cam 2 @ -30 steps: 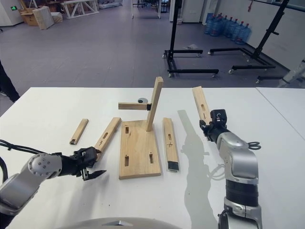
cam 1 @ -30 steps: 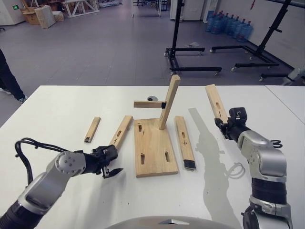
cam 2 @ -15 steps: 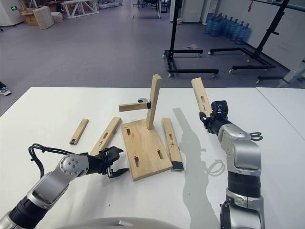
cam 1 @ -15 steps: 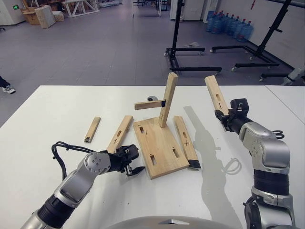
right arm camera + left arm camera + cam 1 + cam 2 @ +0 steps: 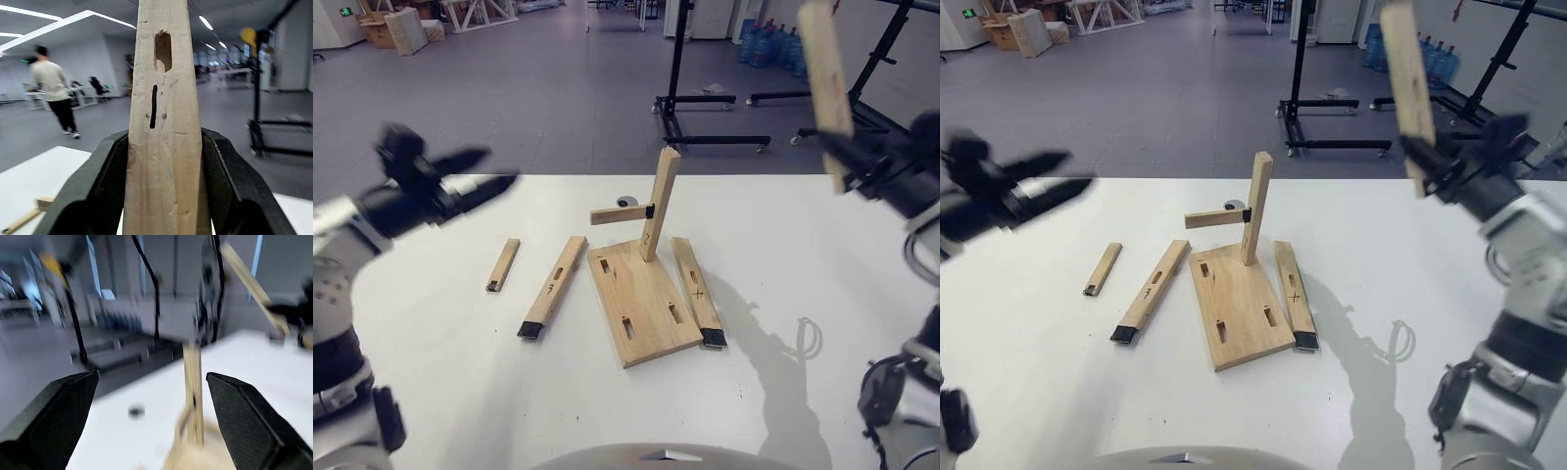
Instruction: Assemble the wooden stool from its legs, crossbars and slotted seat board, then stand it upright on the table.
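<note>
Right gripper (image 5: 165,142) is up high at the right, jaws clamped on a stool leg (image 5: 824,69) that points upward. Left gripper (image 5: 152,377) is raised at the left, jaws wide and empty. On the table (image 5: 440,333) the seat board (image 5: 641,304) lies flat, an upright leg (image 5: 661,206) standing in it with a crossbar (image 5: 619,214) attached.

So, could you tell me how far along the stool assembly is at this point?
Done: an upright leg stands in the seat board, a crossbar fitted to it. In hand: the right gripper holds a second leg aloft; the left gripper is open, empty. Left: two more legs and a short crossbar lie loose beside the board.
</note>
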